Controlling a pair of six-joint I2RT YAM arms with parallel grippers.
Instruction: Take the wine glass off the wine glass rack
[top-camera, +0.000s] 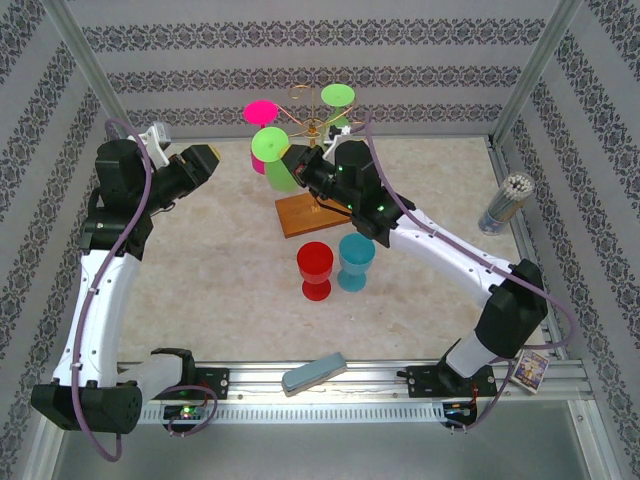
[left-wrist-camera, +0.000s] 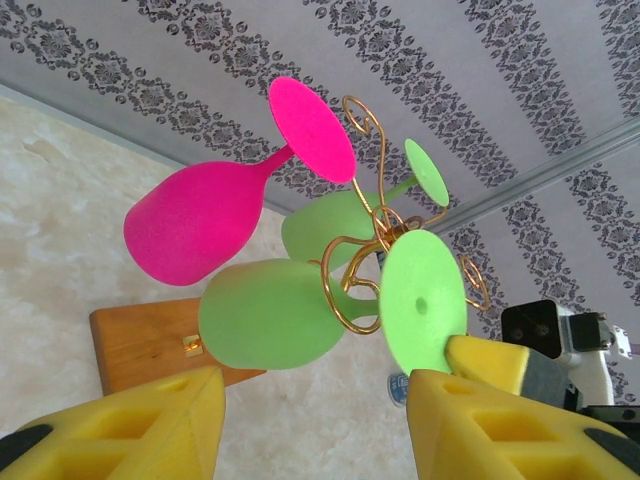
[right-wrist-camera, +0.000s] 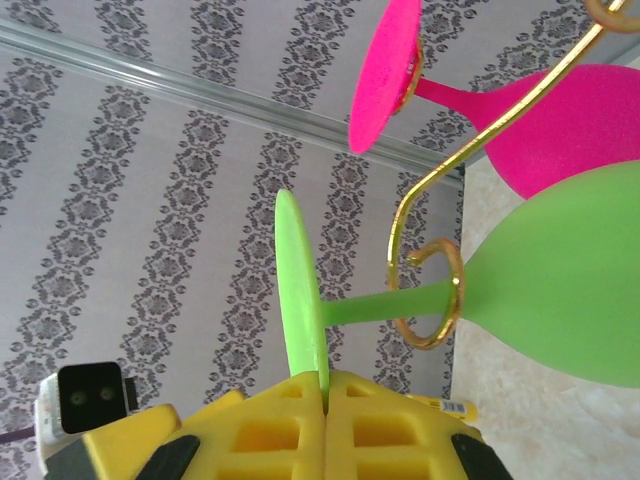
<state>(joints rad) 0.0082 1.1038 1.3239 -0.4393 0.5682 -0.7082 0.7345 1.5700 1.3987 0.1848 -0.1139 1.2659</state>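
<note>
Wallpaper behind, right gripper (right-wrist-camera: 325, 388) pinches the foot of the green wine glass (right-wrist-camera: 560, 290) hung on the wine glass rack (top-camera: 300, 214); it should slide level along the hook, left gripper (left-wrist-camera: 315, 400) released beside the rack.

I saw a thin gold wine glass rack (top-camera: 313, 125) with a brown wooden base (top-camera: 300, 213). It carried a hot pink wine glass (left-wrist-camera: 190, 225), a lime green wine glass (right-wrist-camera: 560, 290) and a second green glass (left-wrist-camera: 330, 225). A red cup (top-camera: 315, 268) and a teal cup (top-camera: 355, 260) showed against the beige marbled table (top-camera: 200, 280). The walls (top-camera: 300, 40) were pale grey with dark floral stripes, and the gripper fingers (right-wrist-camera: 270, 430) were yellow
</note>
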